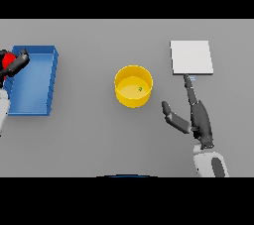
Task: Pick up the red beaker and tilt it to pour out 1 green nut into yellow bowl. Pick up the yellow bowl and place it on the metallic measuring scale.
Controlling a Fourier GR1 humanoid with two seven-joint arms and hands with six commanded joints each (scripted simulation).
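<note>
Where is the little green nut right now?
In the head view, the green nut lies inside the yellow bowl mid-table, between the blue tray and the right hand.

Matt grey table [99, 140]; smooth, glossy yellow bowl [133, 97]; flat pale metallic scale [191, 57]; smooth blue plastic-looking tray [49, 78].
</note>
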